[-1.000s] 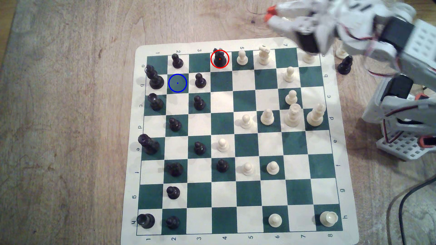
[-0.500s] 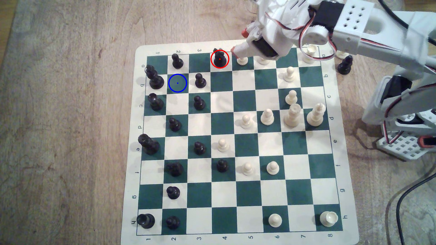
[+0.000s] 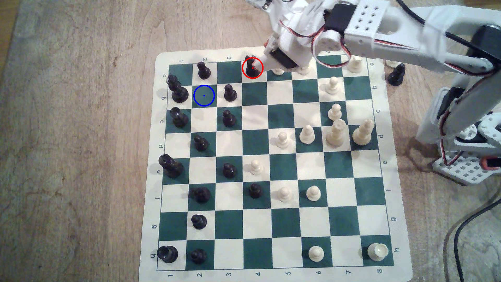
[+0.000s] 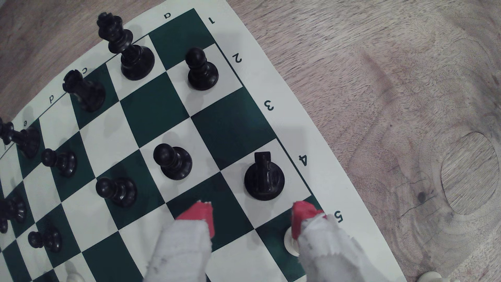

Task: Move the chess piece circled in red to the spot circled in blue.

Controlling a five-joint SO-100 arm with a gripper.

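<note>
Hovering just beside the chess piece [image 4: 264, 177], my tool [image 4: 253, 217] is partly open, grasping nothing. That piece stands upright on a white edge square, well apart from the spot [image 3: 204, 95].

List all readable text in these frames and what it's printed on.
"1 2 3 4 5 6 7 8": near border of the chess mat, exterior view.
"a b c d e f g h": its right border, same view.
"1 2 3 4 5": its border, wrist view, by the black knight.
"a c d e": another border, wrist view; b is hidden by a piece.
No brand or other words.
</note>
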